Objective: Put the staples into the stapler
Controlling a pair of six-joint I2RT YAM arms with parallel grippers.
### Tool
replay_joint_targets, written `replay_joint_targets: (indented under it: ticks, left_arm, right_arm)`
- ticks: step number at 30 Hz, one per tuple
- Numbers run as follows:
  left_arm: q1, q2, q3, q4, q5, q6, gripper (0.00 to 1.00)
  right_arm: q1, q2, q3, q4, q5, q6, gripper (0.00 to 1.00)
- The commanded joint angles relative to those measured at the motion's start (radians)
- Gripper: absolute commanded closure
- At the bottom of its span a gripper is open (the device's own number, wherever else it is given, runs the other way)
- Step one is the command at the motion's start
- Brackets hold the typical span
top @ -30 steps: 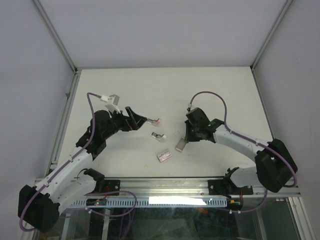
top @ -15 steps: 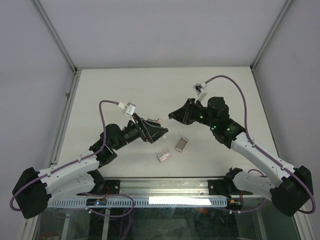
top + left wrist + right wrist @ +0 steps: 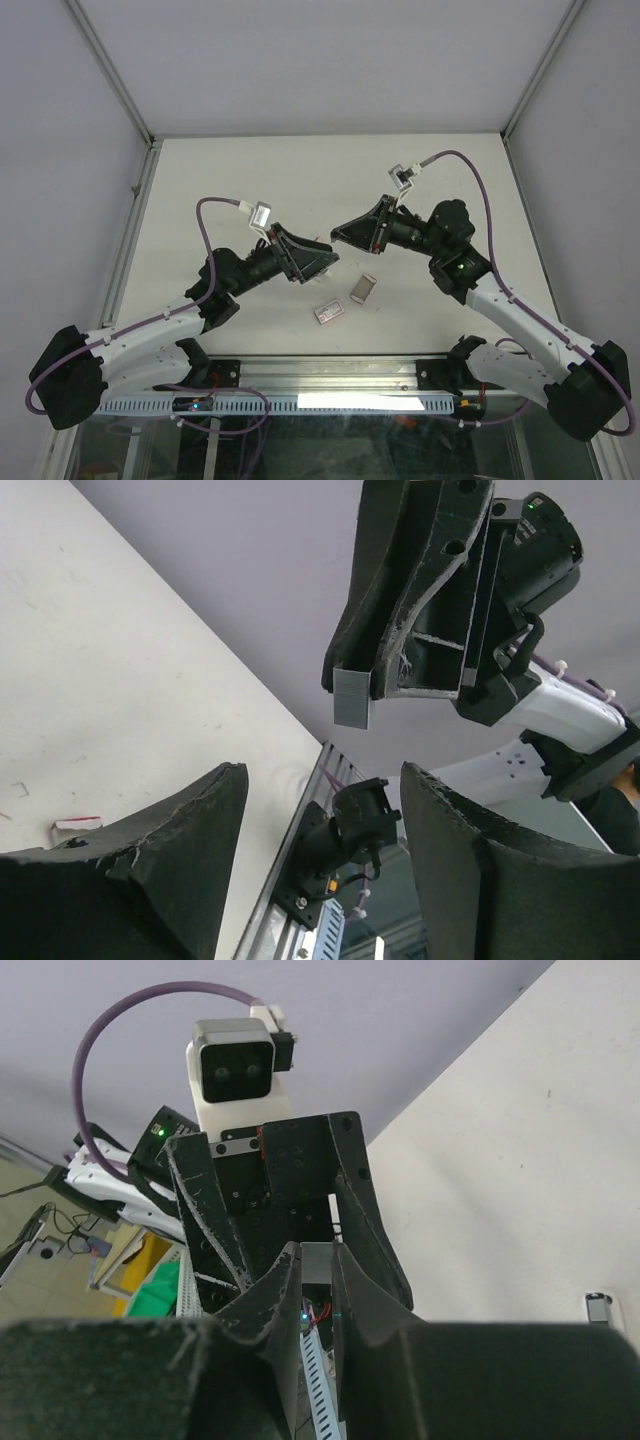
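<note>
Right gripper [image 3: 337,232] rose; staples [image 3: 352,697] mostly buried (between its fingers [image 3: 405,600]).

**Arms.** The left arm [image 3: 150,335] and right arm [image 3: 520,315] have white shells on the long links and bulky black housings at the joints.

**Cables.** The left cable [image 3: 203,222] is purple and runs along the arm to a white plug at the wrist. The right cable [image 3: 470,163] matches it.

**Cameras.** The left camera box [image 3: 233,1070] is silver-grey, with a black face and 2 dark lenses.

**Left pincer** [image 3: 320,790]. It has 2 matt black fingers, broad and tapering, with rough, chipped edges.

**Right pincer** [image 3: 315,1260]. The fingers are the same black, and the side plates have round screw holes.

**Markings.** 1 green indicator light [image 3: 528,505] is lit on the right wrist housing.
</note>
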Motion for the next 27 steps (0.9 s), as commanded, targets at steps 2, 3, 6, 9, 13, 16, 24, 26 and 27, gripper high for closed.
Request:
replay_joint_targets:
  ticks: [2, 3, 6, 9, 13, 16, 24, 26, 27]
  left_arm:
    - [-0.012, 0.014, 0.046, 0.159, 0.061, -0.021, 0.40]
    - [-0.011, 0.013, 0.046, 0.163, 0.065, -0.021, 0.42]
    - [-0.012, 0.010, 0.051, 0.161, 0.073, -0.013, 0.45]
    - [-0.011, 0.010, 0.054, 0.161, 0.079, -0.009, 0.47]
    - [-0.011, 0.013, 0.065, 0.164, 0.087, -0.005, 0.50]
    - [-0.012, 0.016, 0.073, 0.163, 0.085, 0.000, 0.56]
    - [-0.012, 0.018, 0.075, 0.162, 0.088, 0.003, 0.71]
    - [-0.012, 0.016, 0.074, 0.163, 0.089, 0.005, 0.73]
    - [-0.012, 0.014, 0.073, 0.164, 0.090, 0.005, 0.74]
  right_arm:
    - [-0.001, -0.018, -0.002, 0.128, -0.091, 0.030, 0.88]
    - [-0.001, -0.018, -0.002, 0.129, -0.100, 0.027, 0.88]
    - [-0.002, -0.013, -0.003, 0.127, -0.114, 0.025, 0.88]
    - [0.000, -0.006, -0.004, 0.128, -0.126, 0.028, 0.88]
    - [0.004, -0.001, -0.003, 0.132, -0.127, 0.028, 0.88]
    - [0.005, 0.002, 0.000, 0.134, -0.127, 0.028, 0.88]
    - [0.007, 0.006, -0.003, 0.143, -0.127, 0.028, 0.88]
    - [0.006, 0.008, -0.004, 0.149, -0.127, 0.028, 0.88]
    - [0.007, 0.009, -0.006, 0.152, -0.127, 0.028, 0.88]
